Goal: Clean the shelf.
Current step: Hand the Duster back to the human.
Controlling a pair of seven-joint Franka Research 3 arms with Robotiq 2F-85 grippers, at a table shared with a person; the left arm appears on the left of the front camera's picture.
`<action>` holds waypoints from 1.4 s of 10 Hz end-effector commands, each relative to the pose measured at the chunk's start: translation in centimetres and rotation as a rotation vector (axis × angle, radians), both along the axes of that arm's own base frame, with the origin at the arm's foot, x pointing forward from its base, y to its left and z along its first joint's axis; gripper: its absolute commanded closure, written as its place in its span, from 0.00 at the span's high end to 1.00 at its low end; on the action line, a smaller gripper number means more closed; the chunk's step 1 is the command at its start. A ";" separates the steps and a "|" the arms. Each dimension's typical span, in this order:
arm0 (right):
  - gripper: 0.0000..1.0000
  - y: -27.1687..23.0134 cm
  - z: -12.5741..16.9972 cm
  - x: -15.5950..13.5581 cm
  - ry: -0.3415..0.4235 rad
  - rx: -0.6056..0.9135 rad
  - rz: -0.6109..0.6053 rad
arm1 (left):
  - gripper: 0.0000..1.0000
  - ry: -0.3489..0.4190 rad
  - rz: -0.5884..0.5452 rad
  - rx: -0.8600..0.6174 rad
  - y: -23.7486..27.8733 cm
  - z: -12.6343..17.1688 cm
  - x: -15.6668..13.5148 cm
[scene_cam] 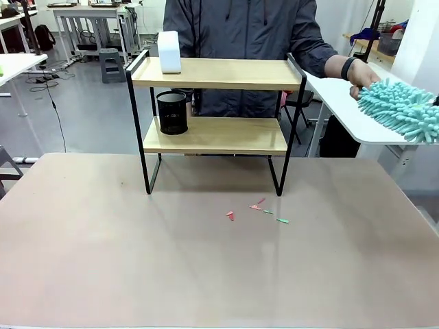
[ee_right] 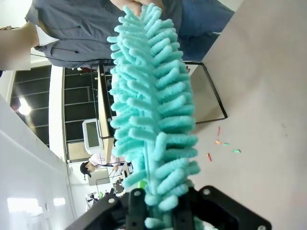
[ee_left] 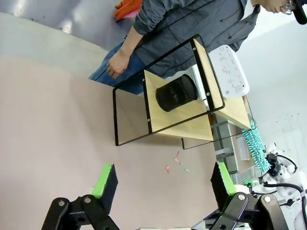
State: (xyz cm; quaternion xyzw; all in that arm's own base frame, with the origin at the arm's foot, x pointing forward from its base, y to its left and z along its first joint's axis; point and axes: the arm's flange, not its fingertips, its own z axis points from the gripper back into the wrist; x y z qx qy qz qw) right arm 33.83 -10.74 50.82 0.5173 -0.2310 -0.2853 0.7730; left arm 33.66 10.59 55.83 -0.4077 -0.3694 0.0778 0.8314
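The shelf [scene_cam: 226,73] stands at the table's far middle, with a white box [scene_cam: 169,51] on its top board and a black mesh cup [scene_cam: 172,113] on the lower one. A fluffy teal duster [scene_cam: 401,110] pokes in from the right edge, and the person's hand [scene_cam: 363,72] rests at its far tip. In the right wrist view the duster [ee_right: 153,110] rises from my right gripper [ee_right: 160,211], which is shut on its base. My left gripper [ee_left: 163,184] hangs open above the table, facing the shelf [ee_left: 177,122] and the cup [ee_left: 176,92].
Small pink and green scraps [scene_cam: 257,205] lie on the tabletop just in front of the shelf's right leg. A white side table [scene_cam: 357,110] stands at the far right beside the person. The near half of the brown table [scene_cam: 137,260] is bare.
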 end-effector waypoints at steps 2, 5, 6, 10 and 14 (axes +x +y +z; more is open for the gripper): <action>0.74 0.4 0.1 0.1 -0.007 0.008 0.011 | 1.00 0.012 -0.005 -0.005 0.0 0.1 -0.3; 1.00 2.0 1.0 0.4 -0.020 0.002 0.080 | 1.00 0.012 -0.005 -0.005 0.0 0.1 -0.3; 0.99 2.3 1.1 0.2 -0.029 0.007 0.097 | 1.00 0.012 -0.005 -0.005 0.0 0.1 -0.3; 1.00 8.6 2.7 -0.7 -0.098 0.022 0.384 | 1.00 0.326 -0.466 -0.372 -3.2 1.8 -1.1; 1.00 14.1 2.9 0.2 -0.145 0.254 0.729 | 1.00 0.766 -0.743 -0.409 -10.0 -3.2 0.1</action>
